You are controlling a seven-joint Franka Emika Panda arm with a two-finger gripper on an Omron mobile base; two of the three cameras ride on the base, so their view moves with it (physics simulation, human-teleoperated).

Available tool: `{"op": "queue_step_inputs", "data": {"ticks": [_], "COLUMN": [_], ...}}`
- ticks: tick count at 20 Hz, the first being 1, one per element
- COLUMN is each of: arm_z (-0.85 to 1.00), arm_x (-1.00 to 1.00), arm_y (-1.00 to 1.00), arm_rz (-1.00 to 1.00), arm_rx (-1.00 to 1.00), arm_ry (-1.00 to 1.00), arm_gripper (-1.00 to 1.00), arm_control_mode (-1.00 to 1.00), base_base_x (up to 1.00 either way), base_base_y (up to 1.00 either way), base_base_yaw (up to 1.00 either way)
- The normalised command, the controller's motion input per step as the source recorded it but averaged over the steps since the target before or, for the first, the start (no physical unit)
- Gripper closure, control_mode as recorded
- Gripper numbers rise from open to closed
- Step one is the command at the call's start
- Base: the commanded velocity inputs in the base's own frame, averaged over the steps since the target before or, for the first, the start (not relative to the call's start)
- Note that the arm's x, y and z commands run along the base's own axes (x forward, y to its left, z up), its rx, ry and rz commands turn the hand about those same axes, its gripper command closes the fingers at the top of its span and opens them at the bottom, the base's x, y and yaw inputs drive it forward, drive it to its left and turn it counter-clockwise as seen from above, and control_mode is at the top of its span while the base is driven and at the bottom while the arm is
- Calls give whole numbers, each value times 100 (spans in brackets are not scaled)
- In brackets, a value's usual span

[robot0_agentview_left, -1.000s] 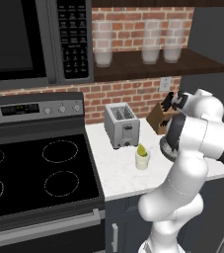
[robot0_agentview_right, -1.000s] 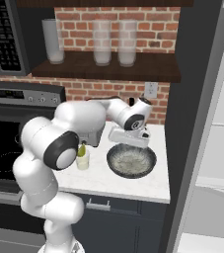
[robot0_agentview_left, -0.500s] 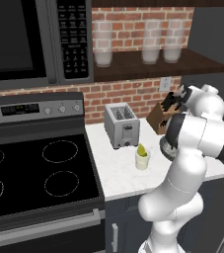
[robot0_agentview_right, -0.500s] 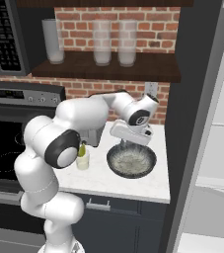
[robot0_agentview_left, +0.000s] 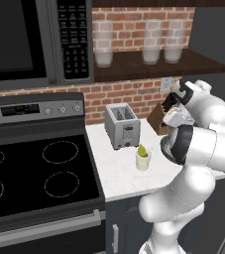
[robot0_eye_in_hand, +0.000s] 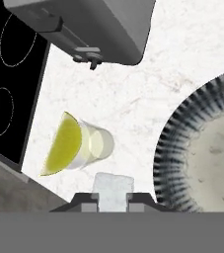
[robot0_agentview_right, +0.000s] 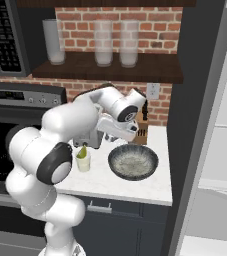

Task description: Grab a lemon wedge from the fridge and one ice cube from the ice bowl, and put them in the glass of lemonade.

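Between the two dark finger tips of the claw (robot0_eye_in_hand: 112,197) sits a whitish ice cube (robot0_eye_in_hand: 113,187), pinched there above the white marble counter (robot0_eye_in_hand: 182,64). Just ahead and left of the claw, in the hand view, stands the glass of lemonade (robot0_eye_in_hand: 94,145) with the lemon wedge (robot0_eye_in_hand: 63,144) sitting in it. To the claw's right lies the ice bowl (robot0_eye_in_hand: 202,148); farther ahead stands the toaster (robot0_eye_in_hand: 93,24).

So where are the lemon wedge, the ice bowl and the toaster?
lemon wedge (robot0_eye_in_hand: 64,146): hand view, its yellow flesh.
ice bowl (robot0_agentview_right: 133,162): right base view, its speckled inside.
toaster (robot0_agentview_left: 122,127): left base view, its front face.
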Motion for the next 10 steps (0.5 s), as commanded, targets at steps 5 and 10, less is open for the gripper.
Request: {"op": "queue_step_inputs", "data": {"ticks": [5,10], "arm_z": [5,0], "arm_x": [-9,0], "arm_y": [74,44], "arm_rz": [3,0], "arm_rx": [-6,-14], "arm_ry": [-1,0], "arm_gripper": [100,100], "arm_control_mode": [-100,-100], "base_base_x": [0,0], "base_base_y": [0,0], "base_base_yaw": [0,0]}}
